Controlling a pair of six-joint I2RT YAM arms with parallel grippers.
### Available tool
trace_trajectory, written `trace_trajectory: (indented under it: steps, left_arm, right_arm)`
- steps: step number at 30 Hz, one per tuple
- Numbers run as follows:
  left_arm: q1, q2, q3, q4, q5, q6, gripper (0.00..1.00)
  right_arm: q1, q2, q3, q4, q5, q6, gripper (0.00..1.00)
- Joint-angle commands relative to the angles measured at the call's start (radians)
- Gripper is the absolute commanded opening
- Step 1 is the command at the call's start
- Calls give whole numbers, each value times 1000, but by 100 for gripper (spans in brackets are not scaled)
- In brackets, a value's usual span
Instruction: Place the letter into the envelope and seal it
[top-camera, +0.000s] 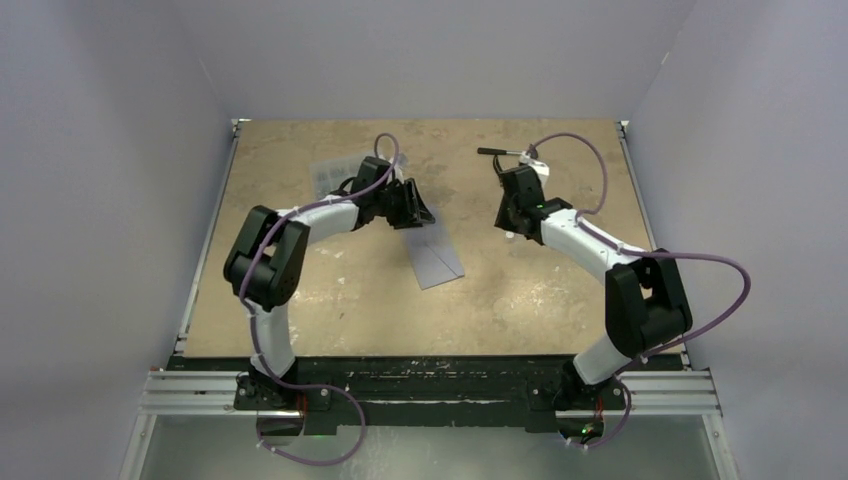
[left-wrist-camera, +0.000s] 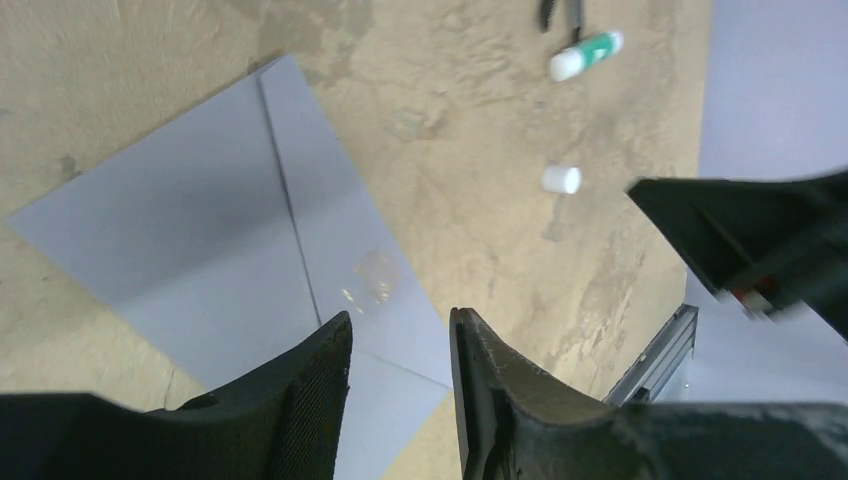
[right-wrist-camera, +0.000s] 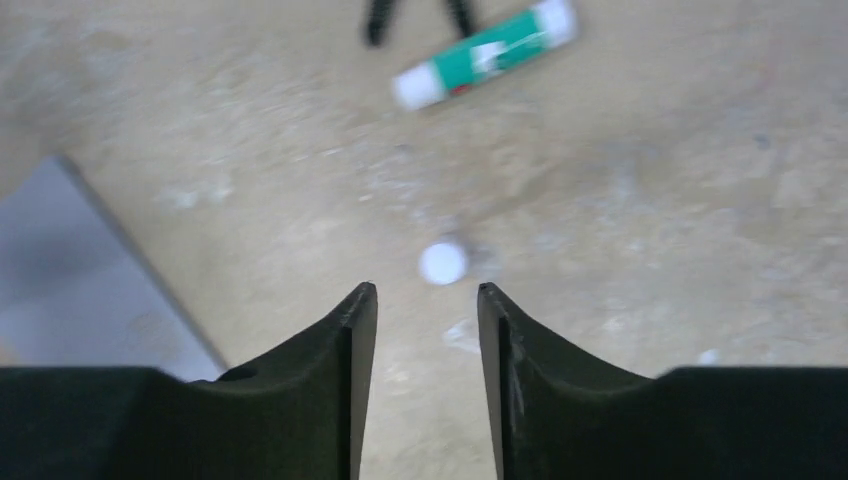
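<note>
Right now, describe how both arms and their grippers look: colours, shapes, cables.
Both the left arm and right arm have white tubular links joined by bulky black joint housings. A purple cable runs along each. The left gripper and right gripper have black, tapering fingers; the left's inner face shows a fine mesh texture.

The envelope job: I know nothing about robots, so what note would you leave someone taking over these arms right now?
Left end effector: open, empty, over the envelope, at its edge.
Right end effector: open, empty, above bare table by a small white cap.
Envelope lies flat, looks folded shut, with a shiny smear on it. Letter not visible; possibly inside.
Glue stick lies beyond the cap.
Left to do: check the seal, press if needed.
</note>
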Motion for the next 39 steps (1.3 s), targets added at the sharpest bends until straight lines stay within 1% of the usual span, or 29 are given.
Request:
trace_trajectory:
  steps: [1, 3, 8, 9, 11, 13, 16, 20, 23, 25, 27, 29, 30, 32, 34, 39]
  left_arm:
    - [12, -200, -17, -120, -140, 88, 41]
    - [18, -283, -68, -151, -261, 104, 42]
    - [49, -536, -252, -174, -640, 78, 52]
    - [58, -578, -288, -170, -686, 74, 53]
    - [69, -652, -349, -170, -776, 61, 54]
    - [73, -708, -387, -167, -823, 55, 54]
    - [73, -750, -416, -163, -834, 47, 54]
    - [74, -736, -406, -172, -806, 49, 55]
    - [75, -702, -377, -178, -766, 69, 55]
    - [75, -688, -364, -176, -754, 75, 55]
    - [76, -679, -359, -162, -740, 81, 55]
    - [76, -668, -354, -152, -723, 87, 55]
    - [76, -657, -347, -149, -711, 89, 55]
    - [77, -633, -333, -141, -669, 94, 55]
    - [79, -601, -300, -150, -617, 105, 55]
    - [81, -532, -210, -190, -565, 145, 55]
  right_arm:
    - [-82, -33, -38, 68, 22, 46, 52]
    - [-108, -18, -40, 90, 36, 50, 57]
    - [-143, 45, 2, 107, 56, 28, 62]
    - [-149, 61, 12, 112, 60, 14, 64]
    - [-162, 92, 32, 134, 60, -53, 65]
    - [-178, 121, 47, 171, 50, -145, 66]
    - [-195, 172, 101, 175, -2, -287, 66]
    - [-199, 213, 162, 160, -45, -431, 68]
    - [-203, 231, 196, 141, -27, -472, 68]
    - [-206, 241, 216, 130, -19, -470, 69]
    - [-205, 242, 218, 140, -65, -502, 68]
    - [-205, 244, 212, 133, -166, -597, 66]
    - [-205, 250, 218, 107, -222, -680, 65]
    - [-205, 271, 231, 51, -213, -822, 64]
    - [-223, 276, 238, 33, -177, -864, 64]
    - [-237, 262, 237, 51, -285, -1006, 65]
